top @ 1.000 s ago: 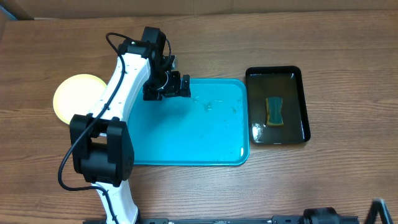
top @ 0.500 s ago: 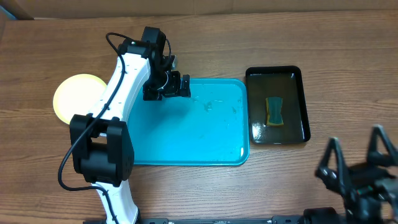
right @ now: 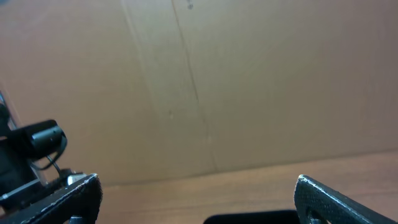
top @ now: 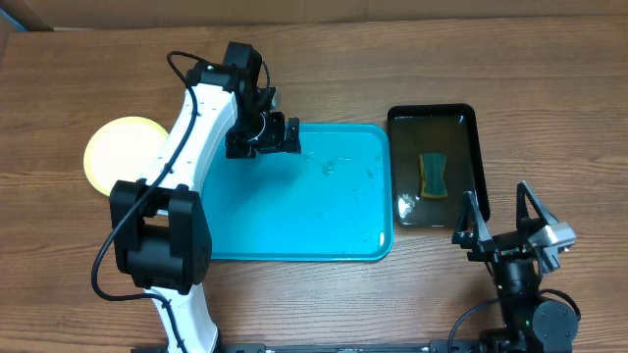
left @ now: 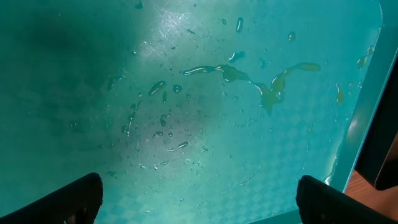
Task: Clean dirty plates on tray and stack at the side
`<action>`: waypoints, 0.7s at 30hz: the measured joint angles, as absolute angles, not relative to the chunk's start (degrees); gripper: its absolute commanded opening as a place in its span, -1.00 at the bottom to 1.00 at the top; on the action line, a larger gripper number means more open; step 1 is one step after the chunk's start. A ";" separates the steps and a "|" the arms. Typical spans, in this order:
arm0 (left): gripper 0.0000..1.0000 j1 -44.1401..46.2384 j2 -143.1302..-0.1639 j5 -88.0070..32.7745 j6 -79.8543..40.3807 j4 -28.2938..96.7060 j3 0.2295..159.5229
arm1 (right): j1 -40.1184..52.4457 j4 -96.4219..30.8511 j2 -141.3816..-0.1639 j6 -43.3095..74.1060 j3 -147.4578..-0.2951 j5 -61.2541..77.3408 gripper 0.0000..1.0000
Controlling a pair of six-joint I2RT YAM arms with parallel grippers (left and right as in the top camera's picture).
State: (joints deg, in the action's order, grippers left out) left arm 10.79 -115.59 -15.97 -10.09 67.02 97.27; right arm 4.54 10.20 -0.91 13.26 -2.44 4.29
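The turquoise tray [top: 294,211] lies mid-table, wet with water drops and a thin brownish streak; no plate is on it. It fills the left wrist view [left: 186,93]. A pale yellow-green plate [top: 113,152] lies on the table left of the tray, partly hidden by the left arm. The white plates are not in view. My left gripper [top: 283,135] is open and empty above the tray's back left part; its fingertips frame the left wrist view [left: 199,199]. My right gripper [top: 500,221] is open and empty, raised near the front right, below the black tray; it also shows in the right wrist view [right: 199,196].
A small black tray [top: 437,167] holding water and a green-yellow sponge [top: 432,175] stands right of the turquoise tray. A cardboard wall [right: 199,81] stands behind the table. The left arm [top: 186,167] reaches over the table's left side.
The right arm has come up into view at the front right and is still moving below the black tray. The left arm has not moved.
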 measured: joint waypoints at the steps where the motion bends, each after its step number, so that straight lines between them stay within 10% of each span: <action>1: 0.99 10.79 -115.59 -15.97 -10.09 67.05 97.27 | 4.54 10.24 -0.91 13.28 -1.89 4.29 1.00; 21: 1.00 10.79 -115.59 -15.97 -10.09 67.02 97.27 | 4.54 -4.71 -0.84 13.30 -1.06 4.27 1.00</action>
State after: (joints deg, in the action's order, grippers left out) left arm 10.79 -115.59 -15.97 -10.09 67.02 97.27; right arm 4.54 -4.71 -0.84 13.30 -1.06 4.27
